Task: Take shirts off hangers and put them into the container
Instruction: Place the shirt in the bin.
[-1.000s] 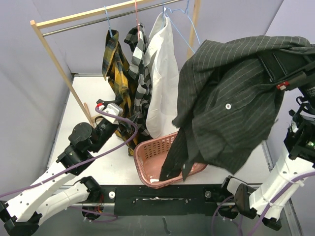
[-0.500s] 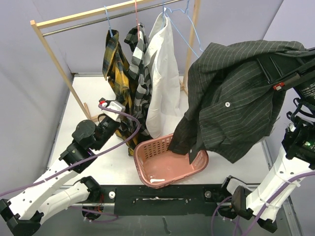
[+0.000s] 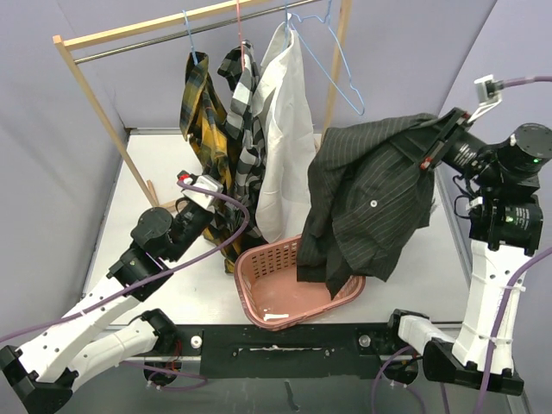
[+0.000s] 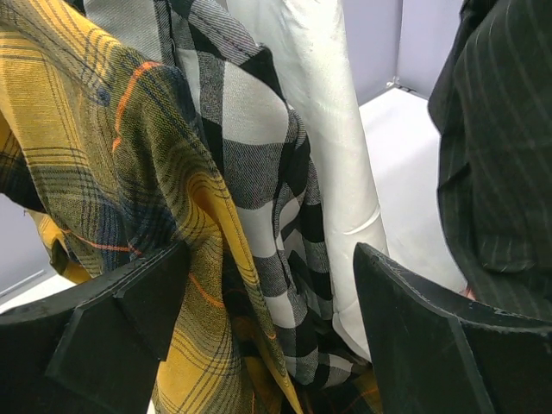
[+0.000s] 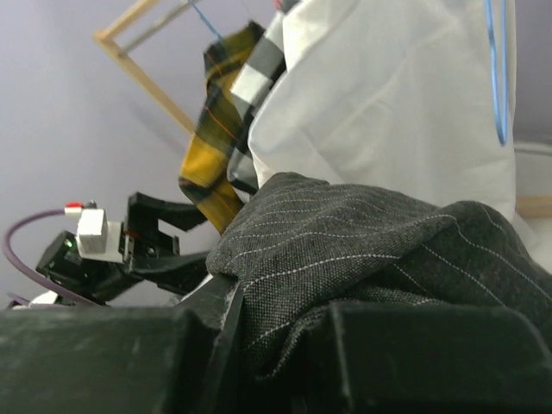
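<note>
Over basket [image 3: 247, 281] | R tool [image 3: 429, 138] clamps black shirt [image 3: 362, 198] | L tool [image 4: 269, 302] wide

Left gripper [image 4: 267, 259] spread wide, black fingers [image 4: 121, 302] at bottom corners. Yellow plaid shirt [image 4: 95, 155] and check shirt [image 4: 250, 155] hang between fingers, not clamped. White shirt [image 4: 319, 103] just behind check shirt. Black striped shirt [image 4: 500, 147] at right edge. White tabletop [image 4: 410, 172] beyond, purple wall [image 4: 379, 34] behind.

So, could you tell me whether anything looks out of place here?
One light blue hanger hangs bare and tilted on the rail. The black shirt, pinched by the right gripper, dangles over the pink basket's right end, not yet in.
</note>
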Motion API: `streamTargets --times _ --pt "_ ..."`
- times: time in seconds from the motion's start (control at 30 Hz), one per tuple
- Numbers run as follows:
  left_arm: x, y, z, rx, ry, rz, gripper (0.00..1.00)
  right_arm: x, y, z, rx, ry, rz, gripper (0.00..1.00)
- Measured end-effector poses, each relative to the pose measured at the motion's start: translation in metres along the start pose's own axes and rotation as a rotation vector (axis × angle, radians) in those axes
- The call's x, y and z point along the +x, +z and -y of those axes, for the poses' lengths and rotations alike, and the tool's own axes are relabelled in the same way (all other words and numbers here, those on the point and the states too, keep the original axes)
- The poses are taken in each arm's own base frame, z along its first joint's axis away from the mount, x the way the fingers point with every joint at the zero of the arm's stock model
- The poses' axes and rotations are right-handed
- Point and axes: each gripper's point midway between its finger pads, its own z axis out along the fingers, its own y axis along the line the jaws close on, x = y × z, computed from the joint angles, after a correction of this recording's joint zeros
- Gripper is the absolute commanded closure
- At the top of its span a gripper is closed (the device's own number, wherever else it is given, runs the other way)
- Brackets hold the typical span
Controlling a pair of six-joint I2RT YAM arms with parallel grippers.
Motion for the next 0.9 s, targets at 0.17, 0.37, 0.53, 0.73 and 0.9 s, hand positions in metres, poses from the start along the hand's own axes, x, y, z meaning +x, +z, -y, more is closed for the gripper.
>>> streamTargets --times 0.17,0.37,0.53,0.73,0.9 --pt "0.003 0.002 0.000 0.000 0.001 -0.008 0.24 0.040 -0.006 0.013 0.055 -0.018 -0.091 0.97" --pt "0.009 0.006 0.001 0.004 0.004 -0.028 0.25 0.059 -0.022 -0.004 0.055 -0.095 -0.124 0.97" --pt "0.014 0.009 0.001 0.006 -0.004 -0.042 0.25 0.075 -0.029 -0.014 0.030 -0.133 -0.167 0.96" --pt "0.016 0.010 0.001 0.009 -0.013 -0.047 0.25 0.101 -0.019 0.004 0.039 -0.117 -0.254 0.95" --pt "0.016 0.010 0.001 0.006 -0.013 -0.047 0.25 0.148 0.001 0.044 0.107 -0.059 -0.395 0.96"
